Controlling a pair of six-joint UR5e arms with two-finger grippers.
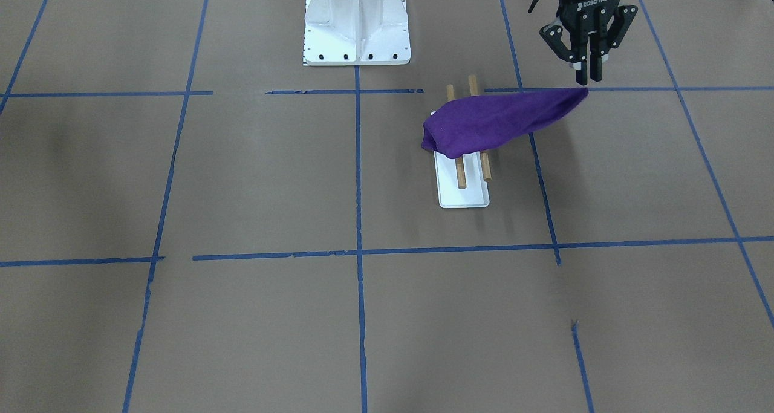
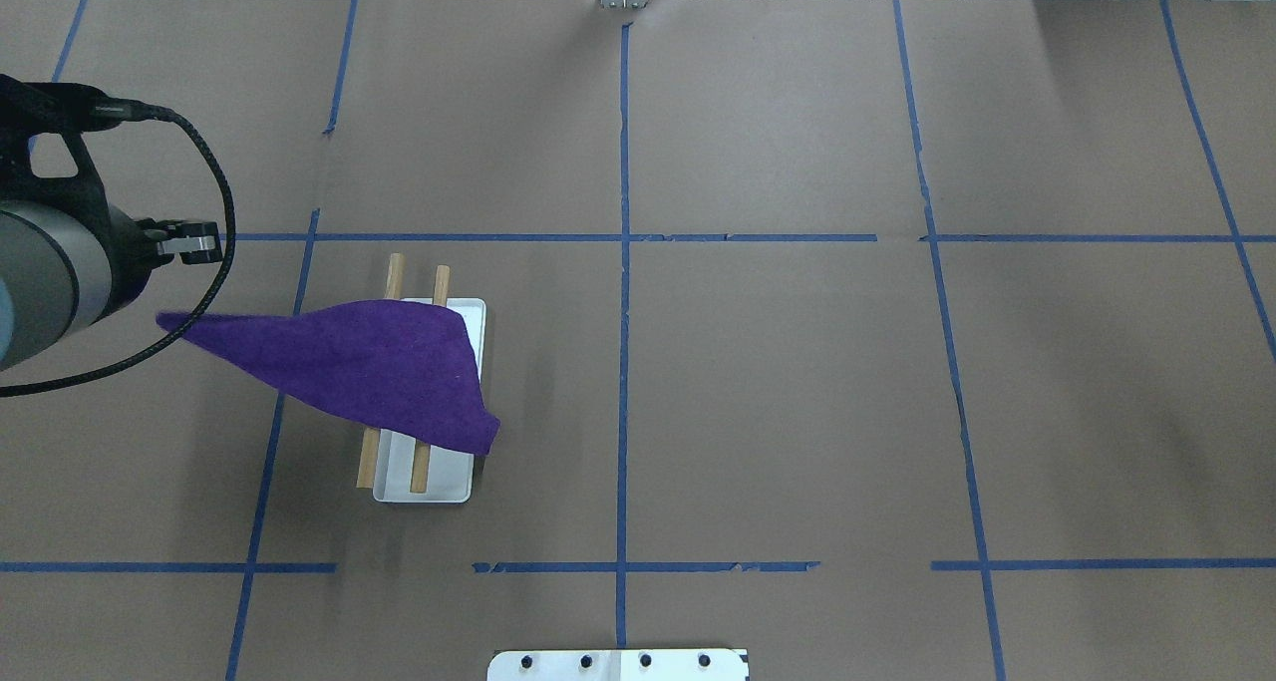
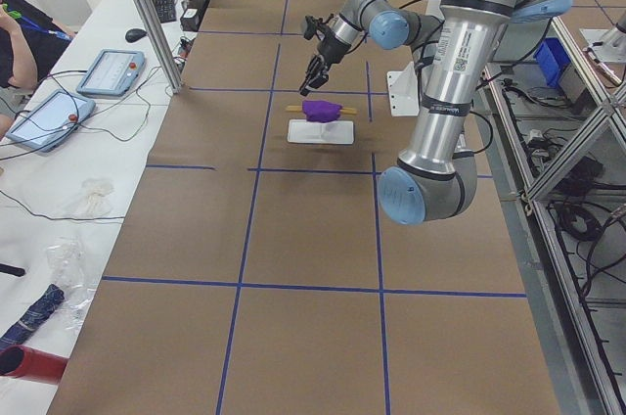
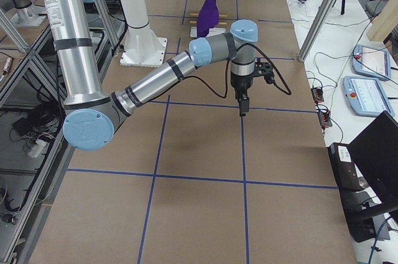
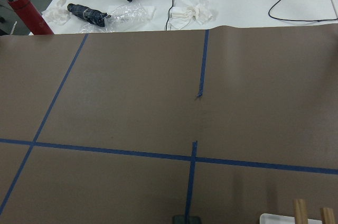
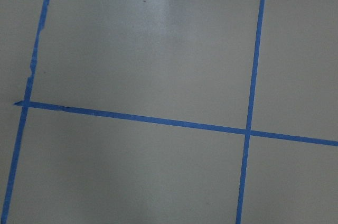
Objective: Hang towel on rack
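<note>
The towel (image 1: 496, 123) hides the middle of the rack's (image 1: 462, 198) 2 dowels (image 1: 461, 176).

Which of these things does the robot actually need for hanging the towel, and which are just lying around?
For the job: purple towel; wooden rack; left tool, just letting go of the towel's corner.
Just lying about: white pedestal; red tube; crumpled plastic; tablet.

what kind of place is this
Most likely a robotics lab or data-collection cell: the left arm and right arm work over a paper-covered table gridded in blue tape, with teach pendants on a side bench.
</note>
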